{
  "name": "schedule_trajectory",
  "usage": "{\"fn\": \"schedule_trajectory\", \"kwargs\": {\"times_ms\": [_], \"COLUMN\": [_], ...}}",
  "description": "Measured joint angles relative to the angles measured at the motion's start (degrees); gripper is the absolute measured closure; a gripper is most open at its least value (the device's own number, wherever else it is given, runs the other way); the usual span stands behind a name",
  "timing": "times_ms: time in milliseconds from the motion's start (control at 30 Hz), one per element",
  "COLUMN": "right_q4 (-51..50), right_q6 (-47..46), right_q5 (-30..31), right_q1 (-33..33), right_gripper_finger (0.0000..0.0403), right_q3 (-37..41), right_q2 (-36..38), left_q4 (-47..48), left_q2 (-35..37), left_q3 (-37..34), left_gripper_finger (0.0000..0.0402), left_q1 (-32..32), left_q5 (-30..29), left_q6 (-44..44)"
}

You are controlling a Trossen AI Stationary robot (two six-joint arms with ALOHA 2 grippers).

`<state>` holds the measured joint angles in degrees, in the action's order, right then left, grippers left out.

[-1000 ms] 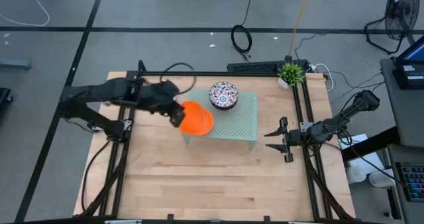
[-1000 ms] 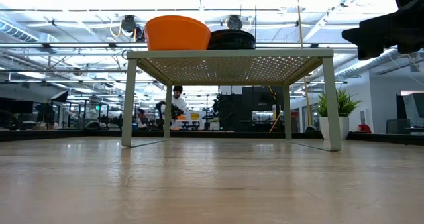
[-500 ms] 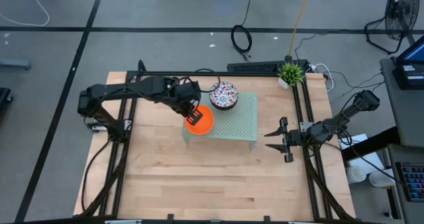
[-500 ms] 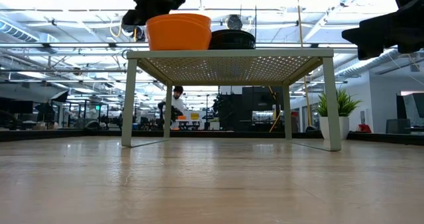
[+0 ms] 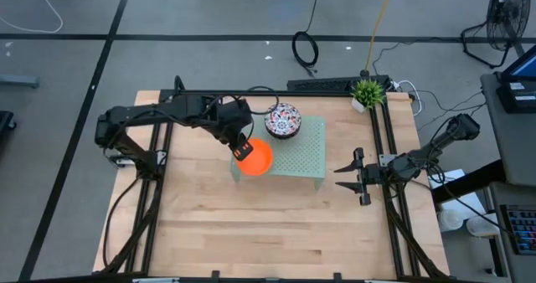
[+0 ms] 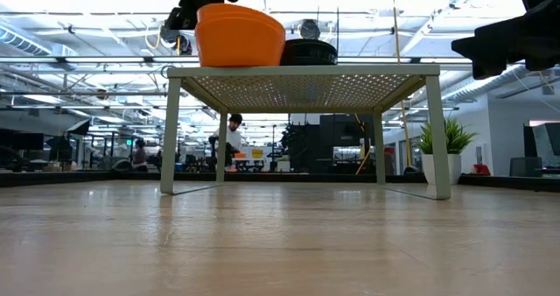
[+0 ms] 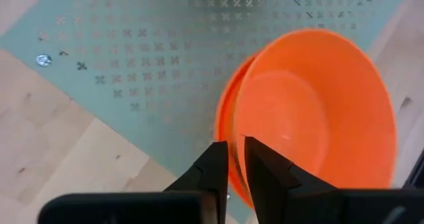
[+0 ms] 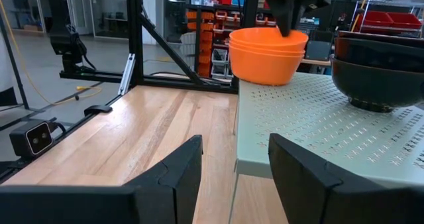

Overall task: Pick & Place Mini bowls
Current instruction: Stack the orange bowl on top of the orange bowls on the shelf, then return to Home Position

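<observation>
At the left corner of the pale green rack (image 5: 293, 149), the left claw (image 5: 244, 151) has let go of the rim of the top orange bowl (image 5: 256, 156), now nested lower into the orange stack than half a second ago. The patterned bowls (image 5: 282, 120) sit just beside. Far right, the right claw (image 5: 350, 176) waits open above the desk (image 5: 268, 224).

Left gripper (image 5: 243, 151) fingers (image 7: 211, 174) nearly closed, arm outstretched; right gripper (image 5: 349, 176) fingers (image 8: 169, 174) spread apart.
</observation>
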<state>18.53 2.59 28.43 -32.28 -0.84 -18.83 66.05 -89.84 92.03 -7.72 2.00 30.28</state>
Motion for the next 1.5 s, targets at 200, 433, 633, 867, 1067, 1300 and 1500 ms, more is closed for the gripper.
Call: {"fn": "schedule_trajectory", "kwargs": {"times_ms": [200, 433, 633, 867, 1067, 1300, 1500], "right_q4": [0.02, 0.02, 0.02, 0.01, -0.01, -0.01, -0.01], "right_q6": [0.0, 0.0, 0.0, 0.0, 0.0, 0.0, 0.0], "right_q5": [0.02, 0.02, 0.0, 0.0, 0.02, 0.01, 0.01], "right_q1": [0.0, 0.01, 0.0, 0.01, -0.02, -0.02, -0.01], "right_gripper_finger": [0.0242, 0.0242, 0.0242, 0.0242, 0.0242, 0.0242, 0.0242], "right_q3": [0.02, 0.0, 0.0, 0.0, 0.0, 0.0, 0.02], "right_q2": [0.0, 0.02, 0.0, 0.02, 0.02, 0.02, 0.02], "left_q4": [-1.12, -3.34, -2.79, 0.92, -7.55, -43.26, -54.36], "left_q2": [1.12, 3.82, 10.7, 22.38, 33.73, 50.15, 61.0], "left_q3": [0.39, 0.29, 3.55, 4.76, -6.67, -37.44, -56.57], "left_gripper_finger": [0.0349, 0.035, 0.035, 0.035, 0.035, 0.035, 0.035], "left_q1": [-1.35, -3.23, -3.03, -1.86, 5.04, 8.01, 8.22], "left_q5": [-0.59, -0.17, 4.27, 5.06, -7.93, 2.03, 4.05], "left_q6": [-0.82, -1.5, -8.13, -13.95, -14.84, -27.32, -28.34]}}
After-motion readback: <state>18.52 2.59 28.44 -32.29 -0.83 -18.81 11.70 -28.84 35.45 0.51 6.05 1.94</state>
